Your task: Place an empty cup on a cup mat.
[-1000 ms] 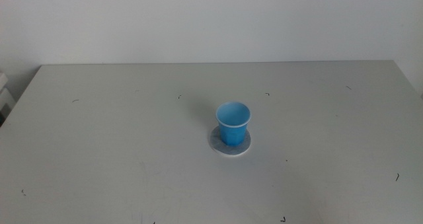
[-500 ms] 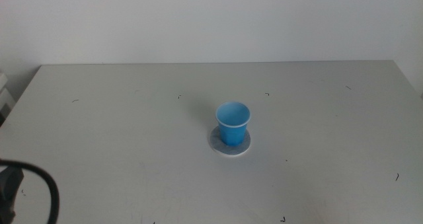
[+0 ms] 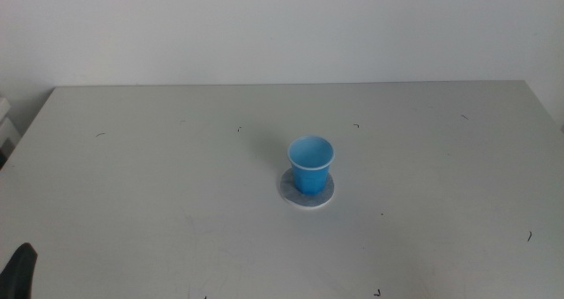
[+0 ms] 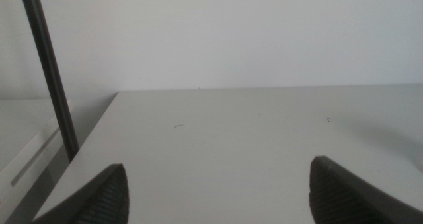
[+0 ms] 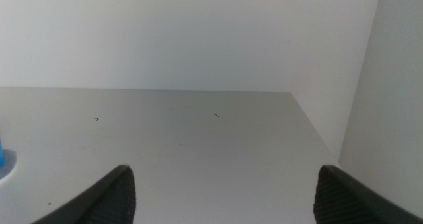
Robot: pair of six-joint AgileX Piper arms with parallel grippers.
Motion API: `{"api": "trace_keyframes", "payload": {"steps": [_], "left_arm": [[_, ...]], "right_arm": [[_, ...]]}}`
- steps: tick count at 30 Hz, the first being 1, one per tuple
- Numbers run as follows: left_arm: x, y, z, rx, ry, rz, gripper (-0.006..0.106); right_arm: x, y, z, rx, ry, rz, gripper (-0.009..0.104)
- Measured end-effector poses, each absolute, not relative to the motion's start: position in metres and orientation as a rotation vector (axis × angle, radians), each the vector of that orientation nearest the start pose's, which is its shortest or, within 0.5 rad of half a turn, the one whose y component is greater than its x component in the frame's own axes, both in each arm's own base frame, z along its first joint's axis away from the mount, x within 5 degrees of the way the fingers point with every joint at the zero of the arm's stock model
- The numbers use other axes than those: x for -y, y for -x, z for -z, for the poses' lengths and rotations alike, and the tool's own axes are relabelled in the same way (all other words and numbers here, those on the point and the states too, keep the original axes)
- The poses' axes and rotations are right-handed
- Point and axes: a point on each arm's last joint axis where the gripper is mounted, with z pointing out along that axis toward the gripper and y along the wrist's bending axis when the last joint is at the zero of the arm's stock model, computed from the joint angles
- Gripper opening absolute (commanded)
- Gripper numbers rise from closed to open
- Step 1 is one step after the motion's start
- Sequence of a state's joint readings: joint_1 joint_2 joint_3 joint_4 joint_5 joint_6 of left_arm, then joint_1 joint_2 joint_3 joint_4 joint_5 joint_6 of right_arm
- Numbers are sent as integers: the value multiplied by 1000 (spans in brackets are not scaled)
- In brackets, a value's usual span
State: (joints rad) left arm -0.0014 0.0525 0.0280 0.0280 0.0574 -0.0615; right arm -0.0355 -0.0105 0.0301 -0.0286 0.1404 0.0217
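The bright blue cup [image 3: 310, 164] stands upright and empty on the round grey cup mat [image 3: 307, 194] near the middle of the table in the middle view. A sliver of the cup [image 5: 2, 159] and the mat's white edge [image 5: 8, 172] show in the right wrist view. My left gripper [image 4: 218, 191] is open and empty, low at the table's near left edge; a dark part of it [image 3: 21, 272] shows at the middle view's bottom left corner. My right gripper [image 5: 225, 194] is open and empty, low over the table to the right of the cup, out of the middle view.
The grey table [image 3: 159, 184] ends at a white wall at the back. A thin dark pole [image 4: 49, 72] stands beside the table's left edge in the left wrist view. A white wall panel [image 5: 390, 85] borders the table's right side.
The cup and mat have not moved. A dark cable and arm part came into the bottom left corner half a second ago; now only a small dark tip shows there.
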Motion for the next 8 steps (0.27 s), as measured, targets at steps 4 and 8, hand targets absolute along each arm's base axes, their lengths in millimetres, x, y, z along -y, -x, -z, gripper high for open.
{"api": "trace_keyframes", "payload": {"steps": [4, 8], "left_arm": [[0, -57, -197, -1587, 18, 16, 105], [0, -57, -196, -1587, 14, 12, 105]], "right_arm": [[2, -57, -191, -1643, -27, 36, 94], [2, -57, -191, -1644, -27, 36, 94]]}}
